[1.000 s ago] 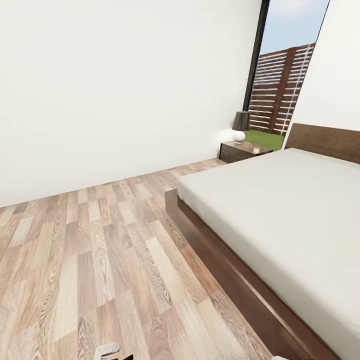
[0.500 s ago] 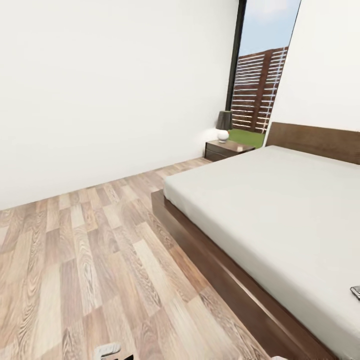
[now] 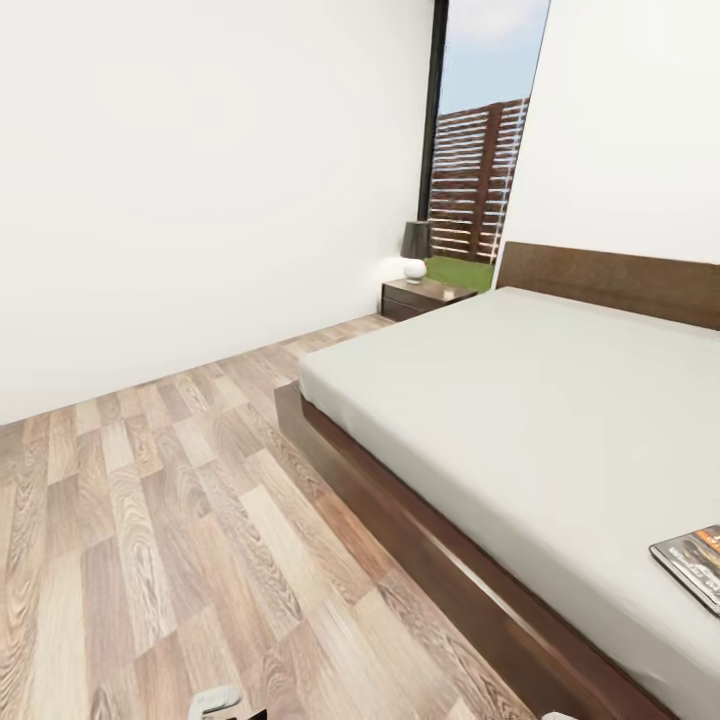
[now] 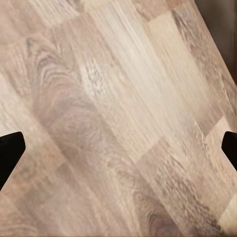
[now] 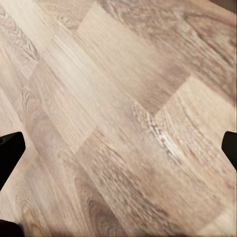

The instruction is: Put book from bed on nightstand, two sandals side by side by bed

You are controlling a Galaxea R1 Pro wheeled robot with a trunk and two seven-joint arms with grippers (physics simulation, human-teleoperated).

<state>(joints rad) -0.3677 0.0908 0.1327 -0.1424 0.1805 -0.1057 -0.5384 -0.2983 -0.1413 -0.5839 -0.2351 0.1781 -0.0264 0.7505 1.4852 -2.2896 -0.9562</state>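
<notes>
Wood planks of the floor (image 3: 150, 520) stretch beside the bed (image 3: 520, 420), where we see the book (image 3: 695, 562) lying flat on the mattress near its foot-side edge, partly cut off, long axis slanting across the bed. Past the headboard (image 3: 610, 283) stands a nightstand (image 3: 425, 297) bearing a lamp (image 3: 414, 247), before the window (image 3: 478, 150). Our left claw (image 4: 118, 148) and right claw (image 5: 118, 148) hang over floor, fingertips apart.
</notes>
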